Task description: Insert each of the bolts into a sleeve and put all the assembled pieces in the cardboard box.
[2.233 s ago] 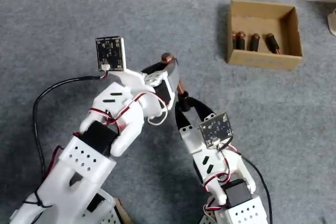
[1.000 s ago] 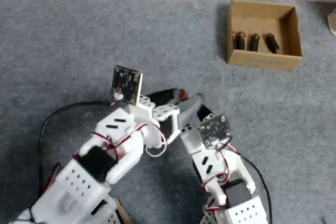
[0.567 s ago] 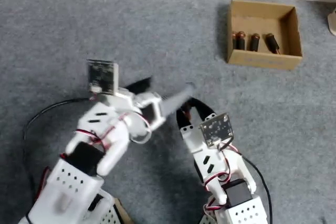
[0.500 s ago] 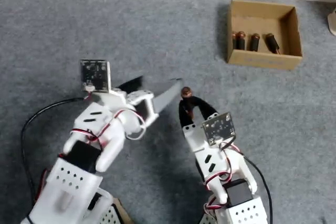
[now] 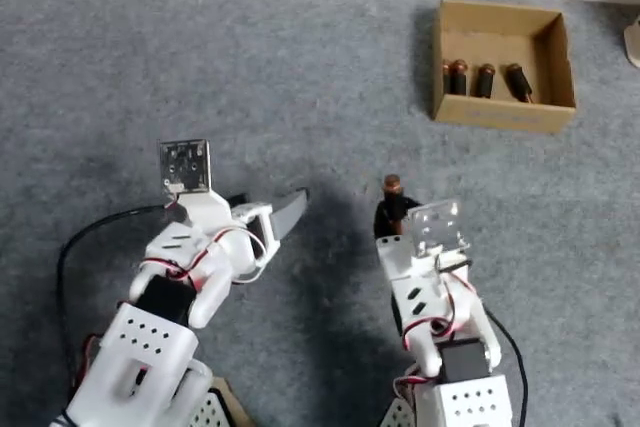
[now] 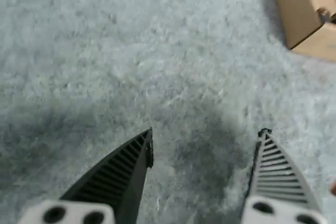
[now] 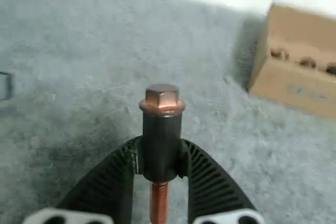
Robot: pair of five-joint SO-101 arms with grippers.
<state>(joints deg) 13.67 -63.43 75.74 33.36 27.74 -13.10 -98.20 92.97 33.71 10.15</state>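
Sleeve (image 7: 161,145) sits betw. the right jaws, near their tips. Bolt (image 7: 161,99) runs thru it: head just past the tips, shank end back betw. the jaws. Cardboard box (image 5: 500,115) on counter (image 5: 120,67), well ahead & to the right of the right jaws; assembled pieces (image 5: 484,79) side by side in it. Left jaws: left of the right jaws, apart, over the counter; box far ahead-right of them.
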